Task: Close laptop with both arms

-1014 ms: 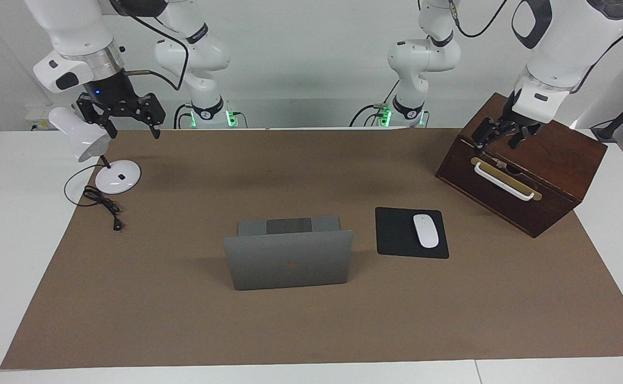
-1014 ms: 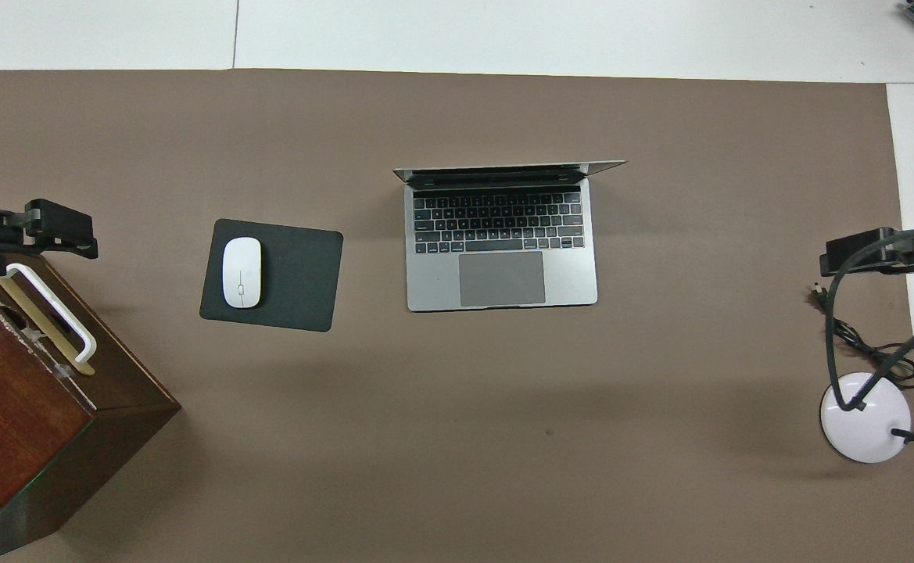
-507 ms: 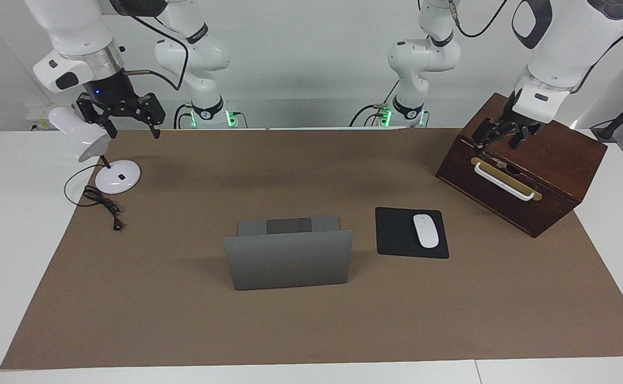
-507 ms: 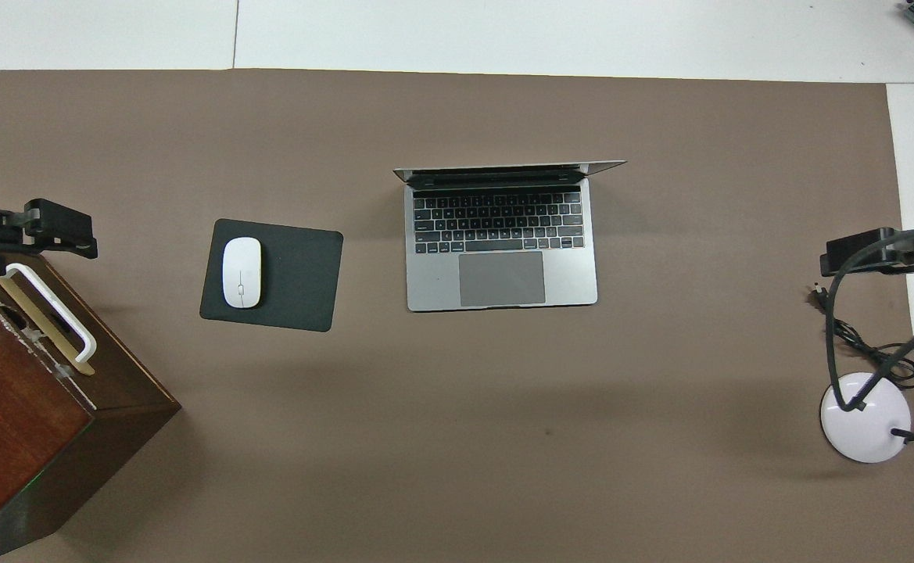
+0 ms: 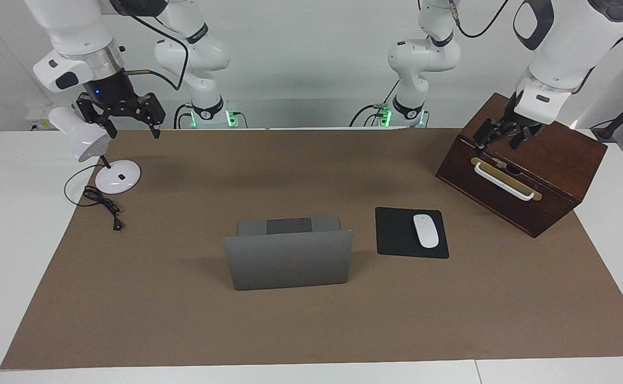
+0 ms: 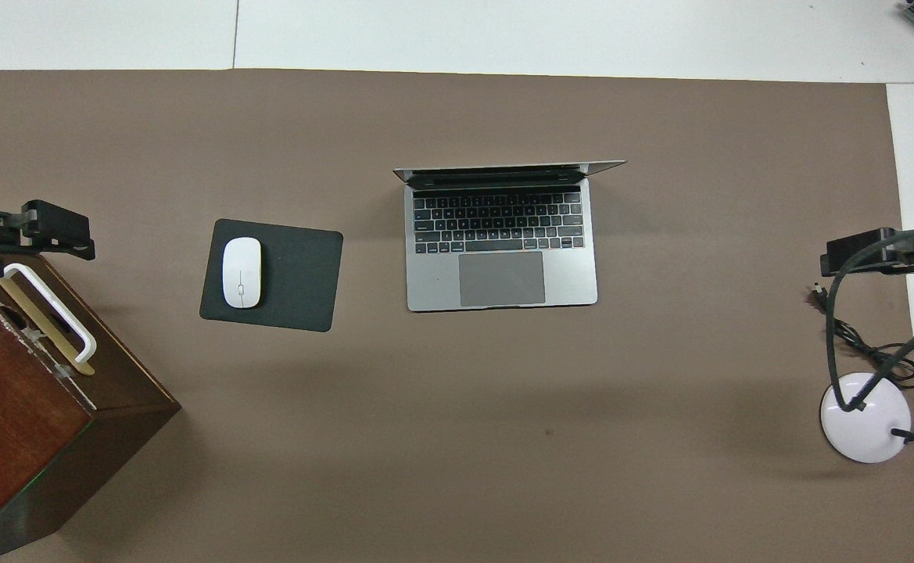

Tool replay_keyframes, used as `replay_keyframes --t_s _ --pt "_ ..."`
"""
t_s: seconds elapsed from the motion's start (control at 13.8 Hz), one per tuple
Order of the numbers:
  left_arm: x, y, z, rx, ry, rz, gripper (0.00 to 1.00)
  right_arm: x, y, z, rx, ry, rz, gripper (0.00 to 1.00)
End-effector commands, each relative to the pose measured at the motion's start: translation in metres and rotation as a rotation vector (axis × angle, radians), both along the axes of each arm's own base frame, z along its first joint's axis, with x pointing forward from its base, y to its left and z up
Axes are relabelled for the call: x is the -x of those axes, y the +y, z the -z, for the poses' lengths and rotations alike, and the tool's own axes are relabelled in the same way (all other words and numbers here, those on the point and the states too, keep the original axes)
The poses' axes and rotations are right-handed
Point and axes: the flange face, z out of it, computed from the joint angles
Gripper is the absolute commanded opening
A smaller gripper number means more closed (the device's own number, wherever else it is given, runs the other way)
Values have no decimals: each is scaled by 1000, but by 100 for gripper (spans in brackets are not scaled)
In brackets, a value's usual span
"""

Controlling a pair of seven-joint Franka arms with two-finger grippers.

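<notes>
Little has shifted over the past second: only the left gripper [image 5: 500, 140] has edged slightly over the top front edge of the dark wooden box [image 5: 551, 160], while everything on the table lies as before. A broad brown paper mat [image 5: 311, 320] covers the white table [image 5: 13, 224]. On it, at the left arm's end, the dark wooden box with its white bar handle [image 5: 503, 181] sits angled, the left gripper poised just above that handle, its black fingers spread wide and holding nothing. At the middle of the mat stands the thin silver-grey metal laptop [image 5: 289, 262], its lid raised nearly upright, dark logo facing away from the robots, keyboard and trackpad [image 6: 501, 278] open toward them. Beside it, toward the left arm's end, lies a black rectangular mouse pad [image 6: 292, 275] carrying a white oval mouse [image 6: 241, 272]. At the right arm's end stands a white desk lamp [image 5: 79, 133] on a round white base [image 5: 118, 176], its black cord [image 5: 103, 205] coiled on the mat. Above the lamp hangs the right gripper [image 5: 132, 128], fingers likewise wide apart and empty, well apart from the laptop.
</notes>
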Motion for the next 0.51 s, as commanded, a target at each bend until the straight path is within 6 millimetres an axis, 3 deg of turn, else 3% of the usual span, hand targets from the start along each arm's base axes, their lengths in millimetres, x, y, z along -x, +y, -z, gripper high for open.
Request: replay_keyframes --t_s 0.0,0.07,0.22,0.29,0.43 --pt "10 3 1 13 3 -9 100 6 -4 -2 -29 -9 1 100" --pt "10 3 4 13 7 -10 95 6 -4 -2 -29 -9 1 100" --pt "10 2 4 13 9 -7 56 6 -4 -3 -29 -11 0 100" --pt "10 3 6 13 13 -9 31 6 -4 -3 -29 -11 0 100" --pt "10 3 10 11 29 -13 9 6 -4 -3 -29 -11 0 100"
